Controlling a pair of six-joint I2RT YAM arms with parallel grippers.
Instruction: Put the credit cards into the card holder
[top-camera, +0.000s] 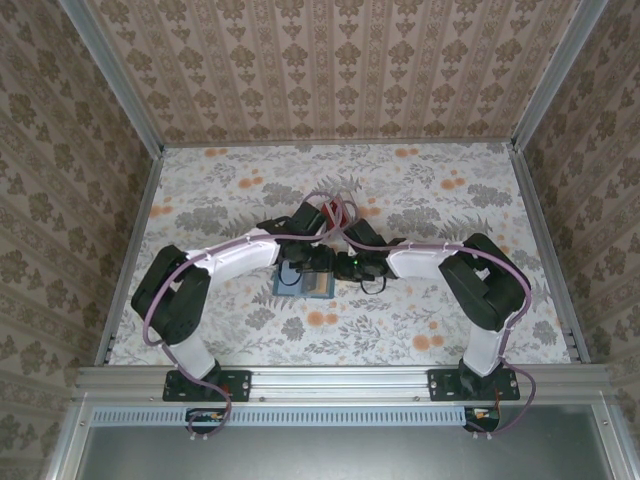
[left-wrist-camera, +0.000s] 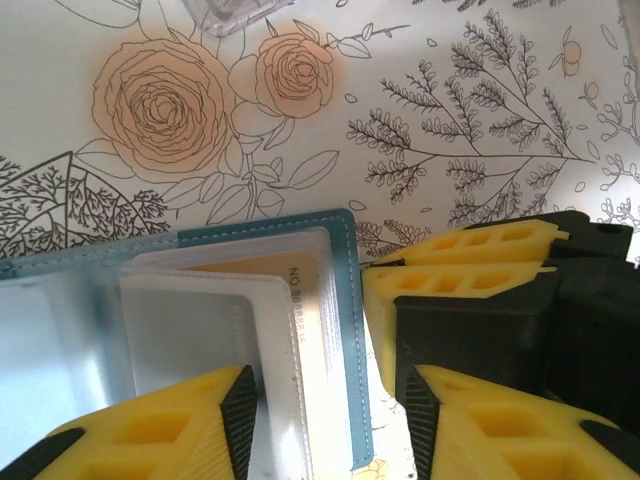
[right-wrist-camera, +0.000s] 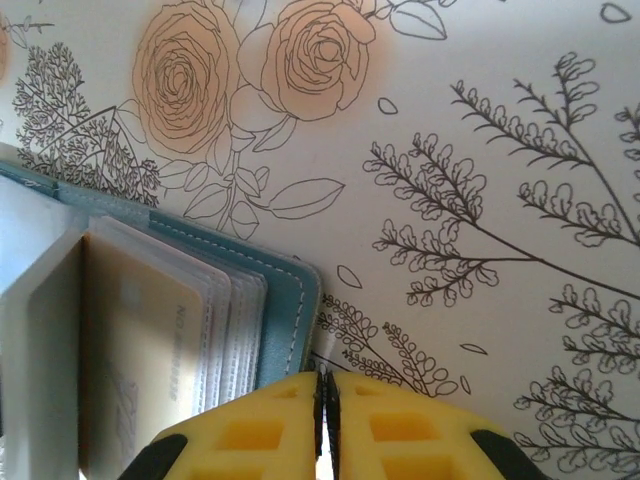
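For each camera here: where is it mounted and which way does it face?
Top external: above and behind the robot, looking down on the table; both arms visible.
Left wrist: looks down on the card holder; left gripper open.
Right wrist: looks down beside it; right gripper shut.
Shared: all three see the card holder.
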